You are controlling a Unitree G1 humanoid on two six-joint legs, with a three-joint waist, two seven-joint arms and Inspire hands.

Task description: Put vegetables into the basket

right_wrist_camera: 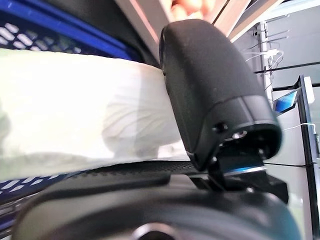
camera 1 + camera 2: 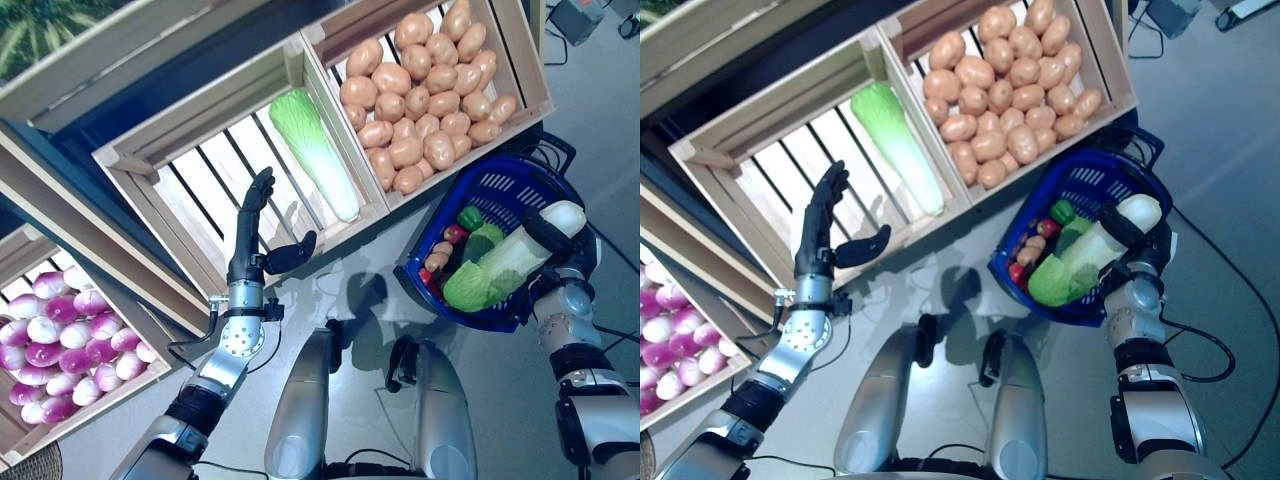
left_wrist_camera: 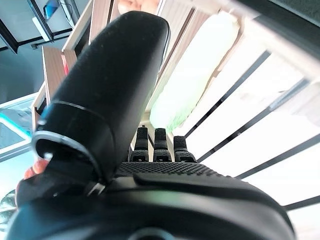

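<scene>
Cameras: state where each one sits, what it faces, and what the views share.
Left eye: head, looking down at crates, blue basket, both hands.
Right eye: same scene, slightly offset.
Left wrist: along the open left hand toward the crate's cabbage.
Right wrist: right hand gripping a second cabbage over the basket.
Shared: both cabbages appear in the eye views too.

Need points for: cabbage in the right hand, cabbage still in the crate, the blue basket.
cabbage in the right hand [image 2: 500, 265]: left eye view, pale green middle of the stalk.
cabbage in the crate [image 2: 318, 155]: left eye view, mid-length of the body.
blue basket [image 2: 500, 185]: left eye view, bare mesh wall at the far side.
</scene>
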